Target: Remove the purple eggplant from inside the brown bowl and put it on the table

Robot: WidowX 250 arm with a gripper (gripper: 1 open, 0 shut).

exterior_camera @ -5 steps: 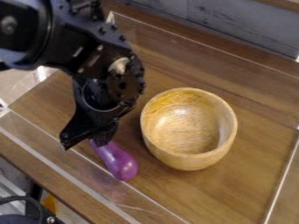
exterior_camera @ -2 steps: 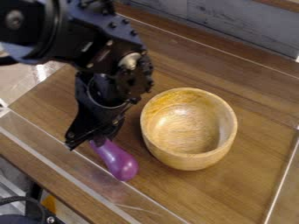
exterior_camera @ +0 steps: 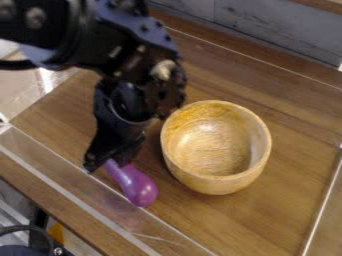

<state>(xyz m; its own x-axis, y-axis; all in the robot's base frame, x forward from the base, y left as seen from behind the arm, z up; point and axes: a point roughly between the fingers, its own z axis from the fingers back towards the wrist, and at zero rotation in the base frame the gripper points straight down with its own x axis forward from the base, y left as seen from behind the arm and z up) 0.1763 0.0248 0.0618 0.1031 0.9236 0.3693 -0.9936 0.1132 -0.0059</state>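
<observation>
The eggplant point(exterior_camera: 134, 186) lies on the table point(exterior_camera: 54, 125) beside the bowl point(exterior_camera: 217, 146), its stem end between the open fingers point(exterior_camera: 107, 158).

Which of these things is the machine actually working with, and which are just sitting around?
Part of the job:
- purple eggplant, already lying on the table
- brown bowl, now empty
- gripper, at the eggplant's stem end

Just there:
- clear plastic walls around the table's edges

free: table point(exterior_camera: 301, 215) right | blocked: brown bowl point(exterior_camera: 217, 146) centre, probably clear walls point(exterior_camera: 80, 195)
</observation>
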